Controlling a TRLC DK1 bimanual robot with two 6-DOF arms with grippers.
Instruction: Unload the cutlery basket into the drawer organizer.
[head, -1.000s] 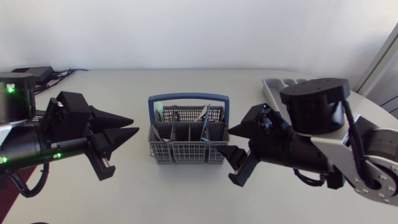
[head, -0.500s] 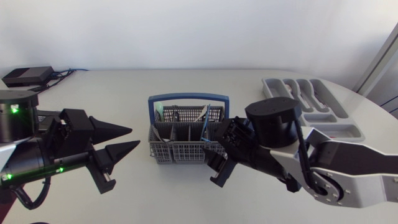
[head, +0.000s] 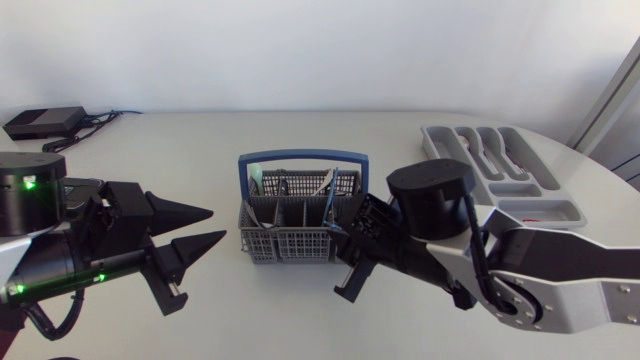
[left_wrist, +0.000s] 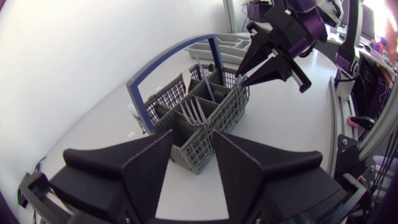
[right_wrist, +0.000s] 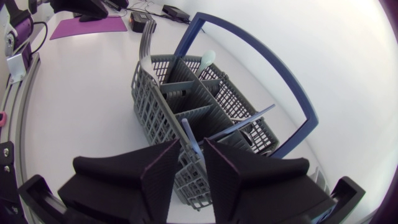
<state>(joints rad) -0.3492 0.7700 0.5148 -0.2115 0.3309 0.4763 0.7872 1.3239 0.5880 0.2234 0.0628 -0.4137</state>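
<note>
While both arms hover over the counter (head: 250, 310), the cutlery basket (head: 300, 232) stands upright at the counter's middle, between the two sets of jaws. It is a grey mesh basket with a blue hoop handle (head: 303, 156), and inner walls divide it into several compartments. The drawer organizer (head: 500, 160), a grey moulded tray, lies at the far right of the counter. It is well apart from the basket and behind the right arm (head: 430, 200).

The right arm enters from the right side, and the right jaws are at the basket's right end, over the end compartment. The right wrist view shows them released, with a narrow gap between them. A slim blue-grey handle (right_wrist: 188, 138) rises from that compartment into the gap. It sits close against one side, and basket mesh is visible through the gap on the other side. A second slim utensil (right_wrist: 245, 122) leans across the compartment just ahead.

The left arm (head: 90, 245) enters from the left side. The left jaws are released, spread apart and holding nothing. They are level with the basket and just short of its left end. Ahead of them, the left wrist view shows forks (left_wrist: 196, 111) standing tines up in one of the nearer compartments. A pale spoon-like utensil (head: 257, 184) stands in the rear left corner compartment.
</note>
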